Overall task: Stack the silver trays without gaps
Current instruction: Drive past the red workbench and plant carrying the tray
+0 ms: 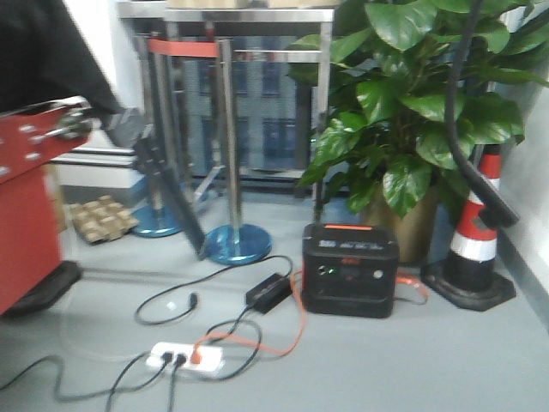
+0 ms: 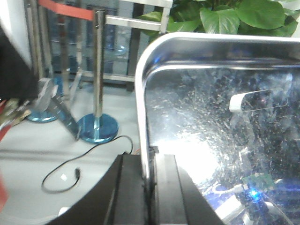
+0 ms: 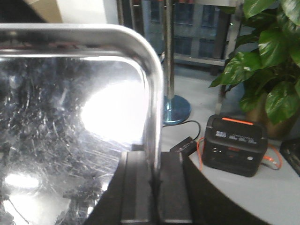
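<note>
Your left gripper [image 2: 149, 160] was clamped on the rim of a silver tray [image 2: 211, 140]: the two dark fingers [image 2: 131, 192] stood almost together, with only the thin rolled edge between them, near a rounded corner of the tray. Your right gripper [image 3: 153, 158] was in the same state, its jaws pressed onto the right rim of a silver tray [image 3: 70, 117], also just below a rounded corner. I could not tell whether both grippers held one tray or two different trays. In each wrist view the shiny, scratched inner face of the tray filled most of the picture and the grey floor [image 2: 56, 154] was seen beyond it. Past the left rim stood a metal post with a blue base [image 2: 97, 126]. Past the right rim a black power station [image 3: 234, 145] sat on the floor, near a green plant [image 3: 272, 61]. The front view showed no tray.
</note>
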`<state>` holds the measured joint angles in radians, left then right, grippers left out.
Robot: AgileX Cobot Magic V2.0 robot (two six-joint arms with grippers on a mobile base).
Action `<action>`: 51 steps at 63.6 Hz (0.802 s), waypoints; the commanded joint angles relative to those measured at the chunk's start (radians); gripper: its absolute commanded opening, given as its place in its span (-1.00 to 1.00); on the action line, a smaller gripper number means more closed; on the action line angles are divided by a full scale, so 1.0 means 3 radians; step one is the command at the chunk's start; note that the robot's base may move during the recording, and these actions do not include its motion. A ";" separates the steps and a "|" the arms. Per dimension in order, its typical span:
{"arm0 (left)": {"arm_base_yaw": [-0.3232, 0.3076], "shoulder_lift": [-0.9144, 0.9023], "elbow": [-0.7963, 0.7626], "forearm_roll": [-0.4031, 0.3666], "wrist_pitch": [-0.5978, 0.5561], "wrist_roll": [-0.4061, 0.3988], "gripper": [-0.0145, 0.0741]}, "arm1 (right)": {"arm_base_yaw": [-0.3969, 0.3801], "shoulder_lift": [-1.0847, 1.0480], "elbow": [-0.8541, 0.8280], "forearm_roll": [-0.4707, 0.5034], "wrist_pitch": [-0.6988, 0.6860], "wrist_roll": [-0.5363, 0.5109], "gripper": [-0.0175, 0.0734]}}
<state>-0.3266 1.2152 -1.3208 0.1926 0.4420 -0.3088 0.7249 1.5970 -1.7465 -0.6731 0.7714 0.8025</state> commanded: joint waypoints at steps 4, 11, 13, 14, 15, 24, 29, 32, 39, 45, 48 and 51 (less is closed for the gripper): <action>-0.0057 -0.0025 -0.0033 -0.0150 -0.0196 0.0028 -0.71 | 0.0048 -0.0006 -0.0028 0.0057 -0.0954 -0.0023 -0.79; -0.0057 -0.0025 -0.0033 -0.0150 -0.0196 0.0028 -0.71 | 0.0048 -0.0006 -0.0028 0.0057 -0.0954 -0.0023 -0.79; -0.0057 -0.0025 -0.0033 -0.0150 -0.0196 0.0028 -0.71 | 0.0048 -0.0006 -0.0028 0.0057 -0.0954 -0.0023 -0.79; -0.0057 -0.0025 -0.0033 -0.0150 -0.0196 0.0028 -0.71 | 0.0048 -0.0006 -0.0028 0.0057 -0.0954 -0.0023 -0.79; -0.0057 -0.0025 -0.0033 -0.0150 -0.0196 0.0028 -0.71 | 0.0048 -0.0006 -0.0028 0.0057 -0.0954 -0.0023 -0.79; -0.0057 -0.0025 -0.0033 -0.0150 -0.0196 0.0028 -0.71 | 0.0048 -0.0006 -0.0028 0.0057 -0.0954 -0.0023 -0.79; -0.0057 -0.0025 -0.0033 -0.0150 -0.0196 0.0028 -0.71 | 0.0048 -0.0006 -0.0028 0.0057 -0.0954 -0.0023 -0.79; -0.0057 -0.0025 -0.0033 -0.0150 -0.0196 0.0028 -0.71 | 0.0048 -0.0006 -0.0028 0.0057 -0.0954 -0.0023 -0.79; -0.0057 -0.0025 -0.0033 -0.0150 -0.0196 0.0028 -0.71 | 0.0048 -0.0006 -0.0028 0.0057 -0.0954 -0.0023 -0.79; -0.0057 -0.0025 -0.0033 -0.0150 -0.0196 0.0028 -0.71 | 0.0048 -0.0006 -0.0028 0.0057 -0.0962 -0.0023 -0.79; -0.0057 -0.0025 -0.0033 -0.0150 -0.0196 0.0028 -0.71 | 0.0048 -0.0006 -0.0028 0.0057 -0.0962 -0.0023 -0.79; -0.0057 -0.0025 -0.0033 -0.0150 -0.0196 0.0028 -0.71 | 0.0048 -0.0006 -0.0028 0.0057 -0.0968 -0.0023 -0.79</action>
<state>-0.3266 1.2152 -1.3208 0.1926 0.4420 -0.3088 0.7249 1.5970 -1.7465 -0.6713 0.7714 0.8025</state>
